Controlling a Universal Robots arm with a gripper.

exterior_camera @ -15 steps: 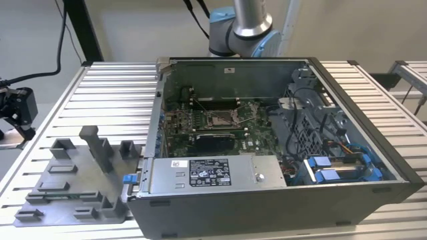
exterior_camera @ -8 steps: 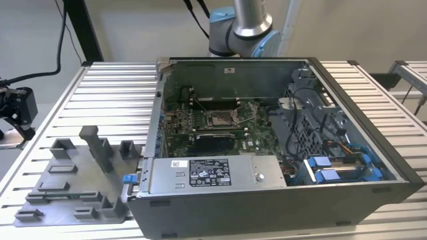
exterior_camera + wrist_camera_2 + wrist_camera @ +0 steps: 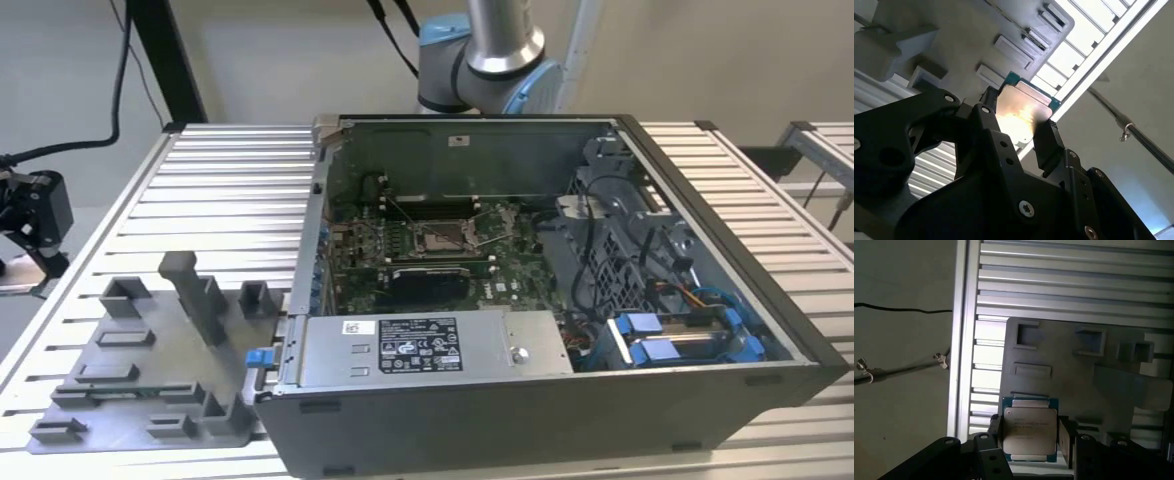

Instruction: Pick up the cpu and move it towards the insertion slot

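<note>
Black pincer (image 3: pixel 1031 439) clamped on two edges of the cpu (image 3: pixel 1030 429), by the grey tray's (image 3: pixel 1074 375) edge on the ribbed desk (image 3: pixel 1074 285)

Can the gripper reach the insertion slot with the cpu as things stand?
Probably yes: the gripper grips the cpu, the computer case lies open, nothing hangs over the insertion slot, and the cables sit to the exterior view's right of it.

Gripper (image 3: pixel 1030 436) fingers (image 3: pixel 1066 440) clamped on cpu (image 3: pixel 1030 427) edges
</note>
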